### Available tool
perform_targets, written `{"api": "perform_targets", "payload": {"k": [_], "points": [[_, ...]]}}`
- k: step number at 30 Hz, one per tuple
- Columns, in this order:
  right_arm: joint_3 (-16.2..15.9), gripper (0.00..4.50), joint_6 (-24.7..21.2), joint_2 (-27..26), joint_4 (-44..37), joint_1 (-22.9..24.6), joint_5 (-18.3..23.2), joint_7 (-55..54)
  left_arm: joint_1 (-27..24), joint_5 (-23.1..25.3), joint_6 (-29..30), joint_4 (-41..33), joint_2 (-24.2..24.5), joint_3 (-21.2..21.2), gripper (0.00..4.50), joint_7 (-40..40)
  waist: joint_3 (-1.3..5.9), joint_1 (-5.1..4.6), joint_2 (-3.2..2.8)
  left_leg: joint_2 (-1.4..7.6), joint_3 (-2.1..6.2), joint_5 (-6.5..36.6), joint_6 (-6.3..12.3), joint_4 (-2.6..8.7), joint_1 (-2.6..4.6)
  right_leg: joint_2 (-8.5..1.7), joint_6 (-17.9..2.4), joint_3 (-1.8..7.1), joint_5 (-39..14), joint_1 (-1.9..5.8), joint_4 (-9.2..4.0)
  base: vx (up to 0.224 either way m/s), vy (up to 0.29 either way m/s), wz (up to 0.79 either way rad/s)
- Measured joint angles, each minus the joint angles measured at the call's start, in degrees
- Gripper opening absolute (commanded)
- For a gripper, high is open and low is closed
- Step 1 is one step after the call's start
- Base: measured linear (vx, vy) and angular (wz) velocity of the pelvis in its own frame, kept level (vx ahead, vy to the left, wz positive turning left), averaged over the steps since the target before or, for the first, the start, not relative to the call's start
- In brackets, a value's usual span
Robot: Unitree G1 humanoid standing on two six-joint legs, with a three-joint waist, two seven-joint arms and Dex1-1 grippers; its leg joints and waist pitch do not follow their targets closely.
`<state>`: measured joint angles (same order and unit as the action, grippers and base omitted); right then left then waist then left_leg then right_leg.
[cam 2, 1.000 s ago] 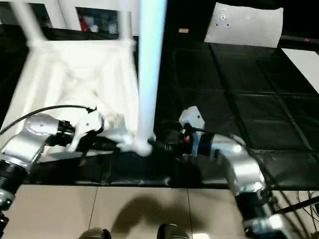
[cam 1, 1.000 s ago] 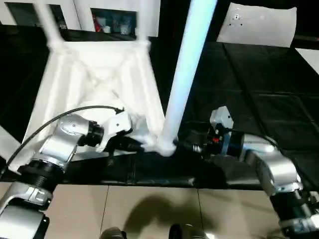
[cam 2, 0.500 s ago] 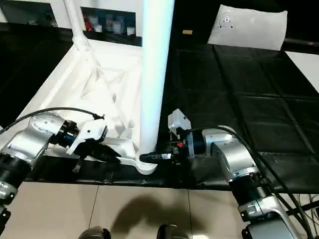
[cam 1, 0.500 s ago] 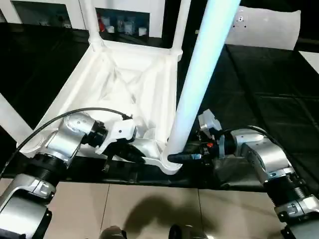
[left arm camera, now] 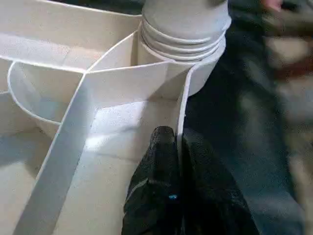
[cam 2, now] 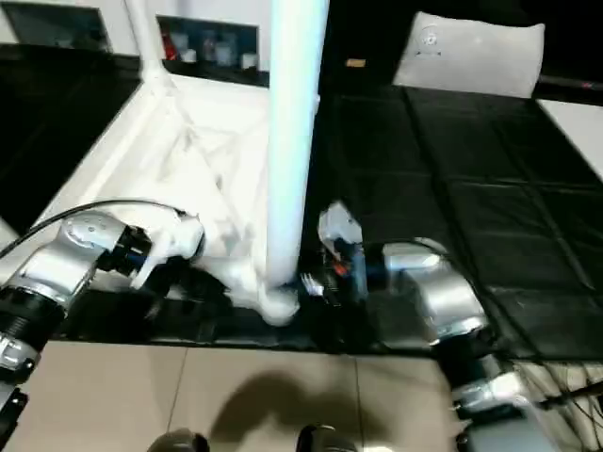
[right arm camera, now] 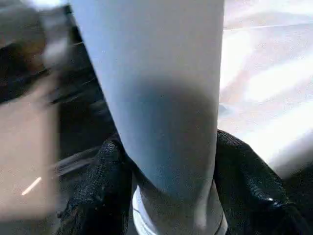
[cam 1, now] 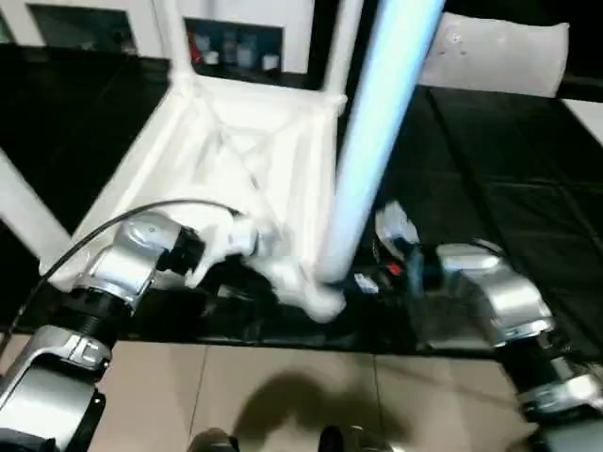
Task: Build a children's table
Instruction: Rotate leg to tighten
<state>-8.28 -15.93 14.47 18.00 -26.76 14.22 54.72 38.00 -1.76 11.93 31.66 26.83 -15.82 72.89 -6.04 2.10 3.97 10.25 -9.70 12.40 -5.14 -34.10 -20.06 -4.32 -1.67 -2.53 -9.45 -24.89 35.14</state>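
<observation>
The children's table (cam 1: pixel 245 151) lies upside down, its ribbed underside facing up. White legs stand in its corner sockets, and the near right leg (cam 1: pixel 377 141) rises tall in front of me. My left gripper (left arm camera: pixel 177 139) is shut on the thin rim wall next to that leg's socket (left arm camera: pixel 195 73). The threaded end of the leg (left arm camera: pixel 183 29) sits in the socket. My right gripper (right arm camera: pixel 171 166) is at the base of the leg (right arm camera: pixel 156 73), and its black fingers (right arm camera: pixel 105 171) press against both sides. In the head view it shows low beside the leg (cam 1: pixel 356 282).
Two far legs (cam 1: pixel 174 38) (cam 1: pixel 347 38) and a near left leg (cam 1: pixel 24 212) stand upright. A flat white panel (cam 1: pixel 495 56) lies at the back right on the black mat (cam 1: pixel 490 188). A white cabinet (cam 1: pixel 236 42) stands behind. Pale tiled floor (cam 1: pixel 283 395) is in front.
My right gripper has come in from beside the socket and closed its fingers around the base of the near leg. The left gripper has stayed on the rim. The head camera has shifted.
</observation>
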Motion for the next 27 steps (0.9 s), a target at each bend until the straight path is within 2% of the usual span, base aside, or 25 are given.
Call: {"api": "perform_targets", "payload": {"k": [1,3,5,8,13,14,15,18,19,23,24,27], "points": [[1.1,2.0,-0.6,-1.2,-0.1,0.1,-0.5,-4.0,-0.1,0.0,2.0,-0.7,-1.4,0.5,0.0,-2.6,0.0,-0.61,0.0,0.01,-0.01,0.0,-0.05,0.03,-0.02,0.01,0.3,-0.02,-0.1,-0.02,-0.13,0.0,0.0,0.0],[3.5,1.99,-2.2,-4.6,-0.2,0.1,-1.4,-11.7,-0.3,0.7,5.8,-2.0,-4.0,1.5,0.0,-8.0,0.05,-0.94,-0.05,0.05,-0.01,-0.1,-0.1,0.11,0.06,0.05,0.3,-0.03,-0.1,-0.02,-0.08,0.0,0.0,0.0],[5.4,1.98,-2.9,-8.8,-0.2,0.0,-2.7,-20.0,-0.2,1.2,8.6,-2.2,-6.3,2.9,0.0,-13.0,0.15,-0.93,-0.24,0.08,0.02,-0.1,-0.13,0.27,0.1,0.12,0.4,-0.06,-0.1,-0.03,-0.05,0.0,0.0,0.0],[6.1,1.98,-3.6,-11.2,0.1,-0.7,-3.7,-26.7,-0.1,1.5,10.8,-2.4,-8.7,3.6,0.0,-17.2,0.31,-0.81,-0.52,0.08,0.03,-0.1,-0.13,0.36,0.11,0.13,0.4,-0.05,-0.1,-0.03,-0.07,0.0,0.0,0.0],[9.2,1.98,-3.5,-17.2,2.7,-3.6,-7.7,-40.6,1.3,3.7,14.1,-2.2,-14.5,4.4,0.0,-26.6,0.37,-0.52,-0.62,-0.01,-0.01,-0.1,-0.11,0.37,0.02,0.08,0.5,0.05,-0.1,-0.03,-0.19,0.0,0.0,0.0],[9.8,1.98,-3.3,-17.8,2.8,-3.7,-7.8,-41.7,1.4,3.9,14.2,-2.2,-15.0,4.3,0.0,-27.3,0.37,-0.41,-0.63,-0.04,-0.01,-0.1,-0.1,0.42,0.02,0.06,0.5,0.06,-0.1,-0.04,-0.2,0.0,0.0,0.0],[10.2,2.54,-3.1,-18.3,2.8,-3.7,-7.9,-42.5,1.5,4.2,14.2,-2.2,-15.3,4.2,0.0,-27.7,0.37,-0.35,-0.63,-0.05,-0.01,-0.1,-0.1,0.46,0.01,0.06,0.4,0.07,-0.1,-0.04,-0.2,0.0,0.0,0.0],[10.4,2.75,-2.4,-18.7,2.5,-3.4,-7.6,-42.7,1.7,4.5,14.1,-2.2,-15.5,4.0,0.0,-27.9,0.35,-0.29,-0.68,-0.06,-0.01,-0.1,-0.07,0.57,-0.01,0.05,0.3,0.05,0.0,-0.06,-0.21,0.0,0.0,0.0],[10.4,3.04,-2.2,-18.7,2.1,-3.0,-7.3,-42.6,1.7,4.5,13.8,-2.2,-15.4,3.6,0.0,-27.9,0.34,-0.23,-0.68,-0.05,-0.01,-0.2,0.02,0.59,-0.01,0.06,0.3,0.04,-0.1,-0.06,-0.21,0.0,0.0,0.0],[9.7,3.25,-2.0,-17.6,0.0,-0.5,-6.7,-37.9,1.5,4.5,11.9,-2.2,-13.6,3.3,0.0,-26.5,0.3,-0.48,-0.72,-0.02,0.0,-0.2,-0.03,0.6,-0.02,0.09,0.3,0.01,0.0,-0.11,-0.21,0.0,0.0,0.0],[9.7,3.5,-1.9,-17.4,0.0,0.1,-6.4,-37.0,1.5,4.5,11.6,-2.1,-13.3,3.2,0.0,-26.2,0.29,-0.57,-0.72,0.01,0.0,-0.1,-0.08,0.6,-0.02,0.11,0.3,0.0,0.0,-0.12,-0.21,0.0,0.0,0.0],[8.2,3.71,-1.8,-14.8,-0.7,1.3,-5.3,-32.7,1.2,4.6,9.8,-2.1,-11.4,2.9,0.0,-24.3,0.21,-0.71,-0.81,0.08,0.01,-0.1,-0.1,0.64,-0.04,0.17,0.4,-0.04,0.0,-0.2,-0.21,0.0,0.0,0.0]]}}
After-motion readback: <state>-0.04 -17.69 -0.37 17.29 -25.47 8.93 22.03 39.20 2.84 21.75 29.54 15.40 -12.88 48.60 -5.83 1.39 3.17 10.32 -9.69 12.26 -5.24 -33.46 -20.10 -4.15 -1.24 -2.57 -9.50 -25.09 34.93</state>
